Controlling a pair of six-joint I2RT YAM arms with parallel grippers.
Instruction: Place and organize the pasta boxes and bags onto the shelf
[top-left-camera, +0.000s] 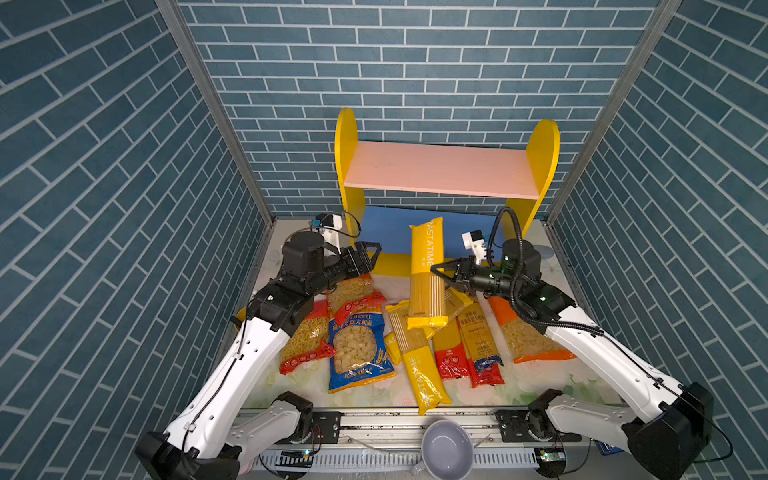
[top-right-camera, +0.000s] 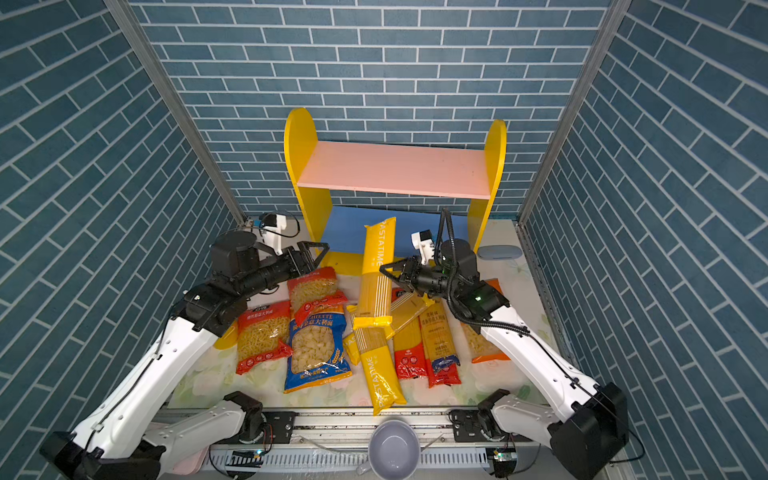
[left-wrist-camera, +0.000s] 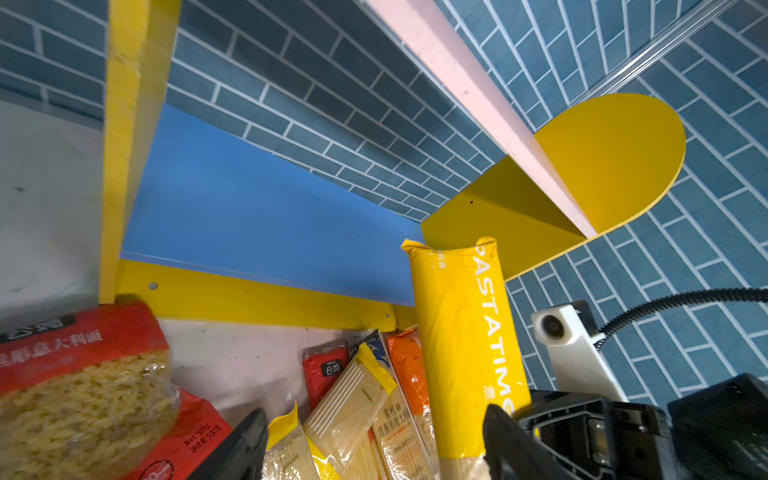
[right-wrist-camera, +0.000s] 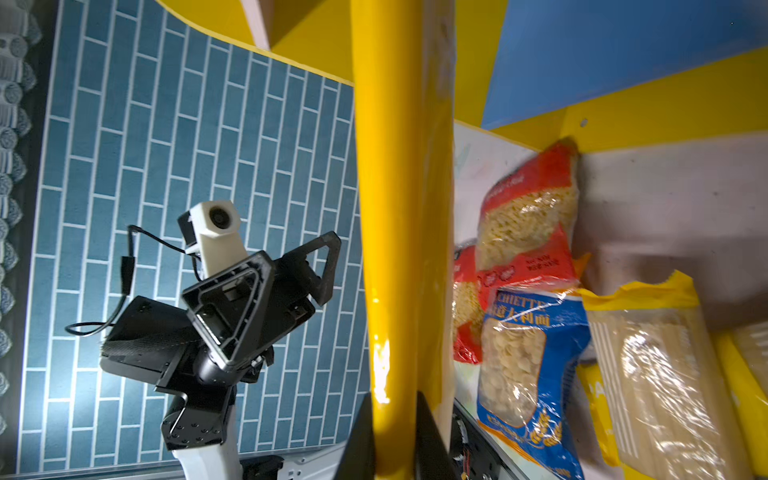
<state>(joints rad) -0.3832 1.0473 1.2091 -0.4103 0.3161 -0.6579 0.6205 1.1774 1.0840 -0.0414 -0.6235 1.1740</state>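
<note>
My right gripper (top-left-camera: 436, 274) (right-wrist-camera: 395, 415) is shut on a long yellow "PASTATIME" spaghetti pack (top-left-camera: 426, 266) (top-right-camera: 377, 266) (right-wrist-camera: 399, 208). The pack hangs lifted above the pile, its far end over the front of the shelf's blue lower board (top-left-camera: 386, 224). The shelf (top-right-camera: 395, 170) stands at the back, its pink upper board bare. My left gripper (top-left-camera: 372, 249) (left-wrist-camera: 374, 415) is open and holds nothing, beside the shelf's left leg above the red short-pasta bags (top-left-camera: 305, 336). A blue bag (top-left-camera: 357, 345), another yellow pack (top-left-camera: 424, 374), red spaghetti packs (top-left-camera: 478, 345) and an orange bag (top-left-camera: 528, 332) lie on the table.
A grey bowl (top-left-camera: 446, 451) sits at the table's front edge. A small grey-blue case (top-right-camera: 498, 252) lies by the shelf's right leg. Blue brick walls close in the back and both sides.
</note>
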